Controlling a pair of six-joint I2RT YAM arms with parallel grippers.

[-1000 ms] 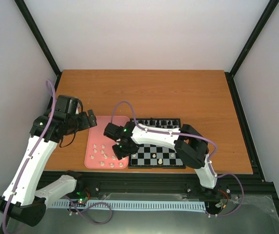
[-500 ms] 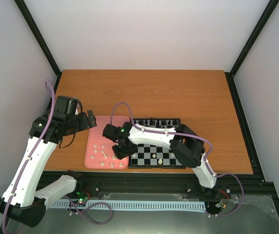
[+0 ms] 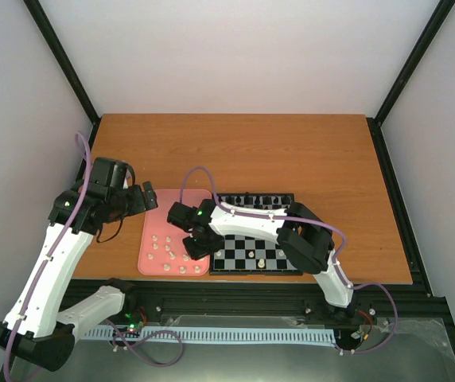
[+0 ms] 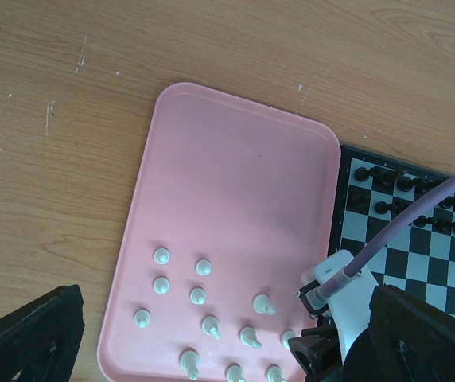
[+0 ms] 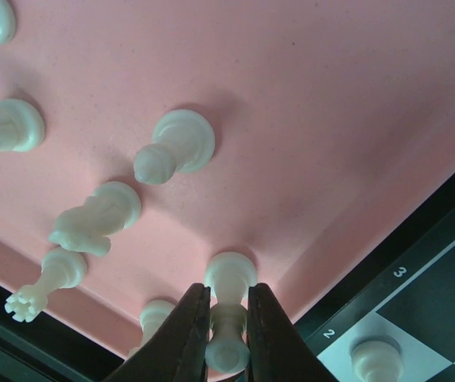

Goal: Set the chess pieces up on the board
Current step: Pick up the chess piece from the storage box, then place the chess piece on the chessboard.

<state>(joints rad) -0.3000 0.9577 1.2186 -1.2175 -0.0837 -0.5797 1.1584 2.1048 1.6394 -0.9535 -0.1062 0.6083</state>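
Observation:
The board lies at the table's front middle, with black chess pieces on its two far rows and a few cream pieces on near squares. Several cream pieces stand or lie on the pink tray left of the board. My right gripper is low over the tray's near right corner. In the right wrist view it is shut on a cream piece whose base rests on the tray. My left gripper hovers open and empty above the tray's far left corner.
The board's edge, with a cream piece on it, lies just right of the held piece. Other cream pieces lie close on its left. Bare wooden table stretches behind the tray and board.
My right gripper has stayed over the tray's near right corner. My left arm has barely moved.

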